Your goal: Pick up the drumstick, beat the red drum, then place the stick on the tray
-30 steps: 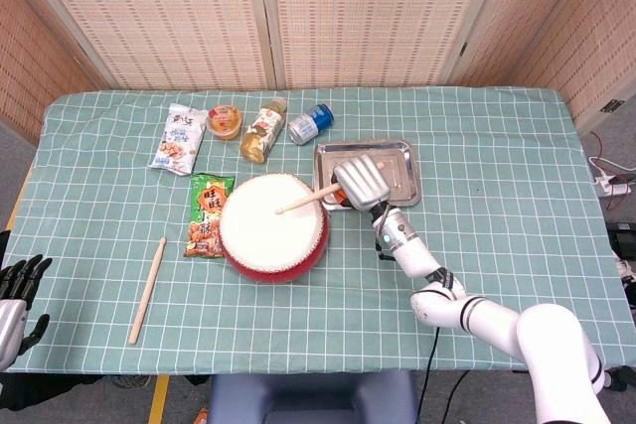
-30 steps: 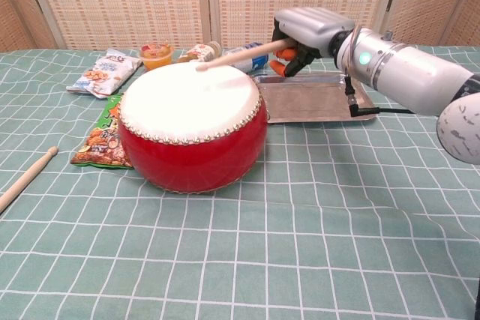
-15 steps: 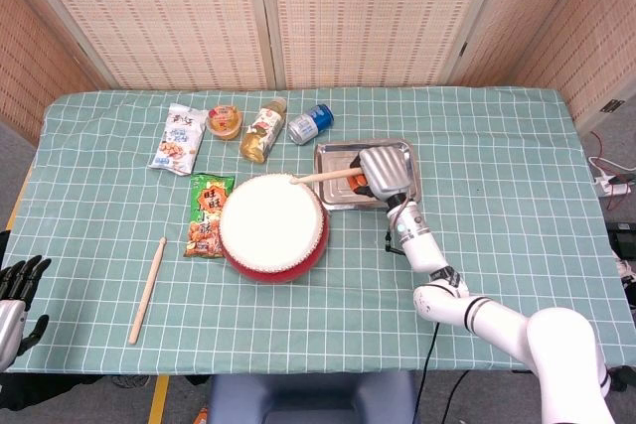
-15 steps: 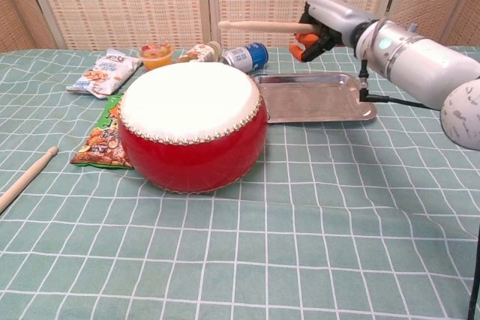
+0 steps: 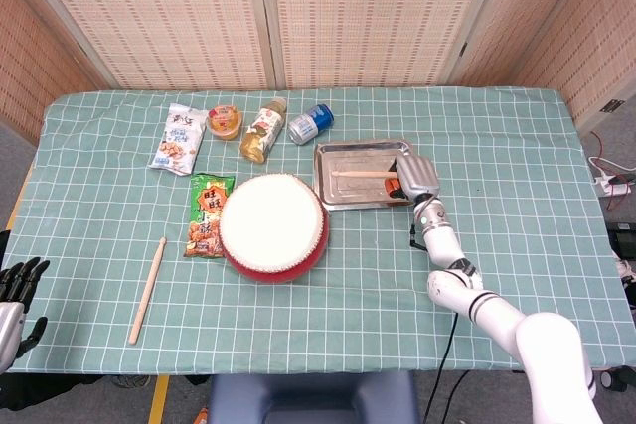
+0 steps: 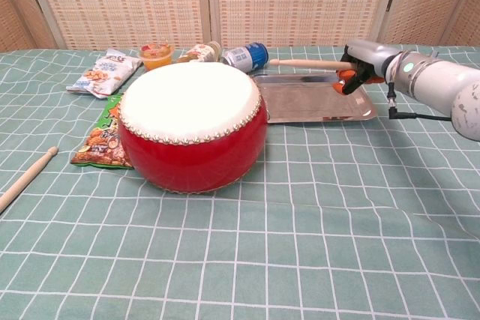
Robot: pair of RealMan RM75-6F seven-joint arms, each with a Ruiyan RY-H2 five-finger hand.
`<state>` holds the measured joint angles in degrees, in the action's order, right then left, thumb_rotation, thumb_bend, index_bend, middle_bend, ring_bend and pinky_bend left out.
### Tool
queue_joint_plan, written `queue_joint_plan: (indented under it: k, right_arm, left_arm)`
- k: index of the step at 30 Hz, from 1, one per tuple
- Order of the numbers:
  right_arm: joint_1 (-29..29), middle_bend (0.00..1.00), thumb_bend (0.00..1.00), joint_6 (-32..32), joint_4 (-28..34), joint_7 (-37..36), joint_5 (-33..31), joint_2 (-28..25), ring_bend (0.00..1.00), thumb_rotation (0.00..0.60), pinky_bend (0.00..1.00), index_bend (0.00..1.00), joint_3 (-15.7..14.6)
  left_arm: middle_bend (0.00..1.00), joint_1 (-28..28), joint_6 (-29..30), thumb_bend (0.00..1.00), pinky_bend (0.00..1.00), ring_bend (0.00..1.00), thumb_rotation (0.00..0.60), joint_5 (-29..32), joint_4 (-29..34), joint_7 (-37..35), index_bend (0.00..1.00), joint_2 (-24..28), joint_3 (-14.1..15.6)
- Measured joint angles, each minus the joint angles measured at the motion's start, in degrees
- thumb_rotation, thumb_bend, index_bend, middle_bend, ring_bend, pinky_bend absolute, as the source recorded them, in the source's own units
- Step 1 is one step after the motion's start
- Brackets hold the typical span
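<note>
Green checked tablecloth point(image 5: 517, 156). Right hand point(image 5: 414, 177) grasping drumstick point(image 5: 363, 173) by end, I am holding it over tray point(image 5: 328, 193); stick probably light, stiff, rolling easily.

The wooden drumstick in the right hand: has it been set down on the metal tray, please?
Not yet: the wooden drumstick is level above the metal tray, gripped by the right hand.

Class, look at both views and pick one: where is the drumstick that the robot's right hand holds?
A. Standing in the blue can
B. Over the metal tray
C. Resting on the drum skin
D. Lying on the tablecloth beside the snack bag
B: the right hand holds the drumstick level over the metal tray, away from the red drum.
</note>
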<state>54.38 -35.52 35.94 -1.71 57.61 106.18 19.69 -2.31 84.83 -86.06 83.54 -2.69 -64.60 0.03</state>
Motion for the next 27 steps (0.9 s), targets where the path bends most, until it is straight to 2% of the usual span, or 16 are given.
queue_joint_plan:
  k: [5,9,12,15,22,27]
  right_arm:
    - [2.45,0.60,0.38,4.05,-7.76,-3.44,0.86,4.23,0.54,0.600,0.61,0.69,0.10]
    - [4.00,0.43,0.31,5.96,-11.70,-6.79,2.16,6.41,0.35,0.600,0.44,0.52,0.31]
    - [4.61,0.35,0.29,6.41,-13.31,-9.29,3.12,7.17,0.25,0.600,0.36,0.43,0.55]
    - [4.89,0.32,0.28,6.49,-14.10,-11.70,4.21,7.39,0.21,0.600,0.33,0.36,0.68]
    - [4.79,0.31,0.28,5.71,-14.09,-14.07,5.97,6.55,0.20,0.600,0.33,0.35,0.59]
    - [2.58,0.31,0.28,-2.28,-8.35,-15.96,9.69,2.48,0.21,0.600,0.33,0.40,-0.71]
  left_arm:
    - [0.03,0.21,-0.09,0.35,0.07,0.02,0.600,0.40,0.35,0.30,0.04,0.24,-0.01]
    - [0.03,0.33,-0.12,0.35,0.07,0.02,0.600,0.57,0.46,0.42,0.04,0.31,0.00]
    - [0.03,0.39,-0.20,0.35,0.07,0.02,0.600,0.75,0.43,0.41,0.04,0.36,-0.02]
    - [0.03,0.38,-0.24,0.35,0.07,0.02,0.600,0.81,0.39,0.35,0.04,0.33,-0.09]
    - [0.03,0.14,-0.29,0.35,0.07,0.02,0.600,0.48,0.35,0.35,0.04,0.19,-0.19]
    - [0.03,-0.40,-0.39,0.35,0.07,0.02,0.600,0.17,0.20,0.24,0.04,0.13,-0.56]
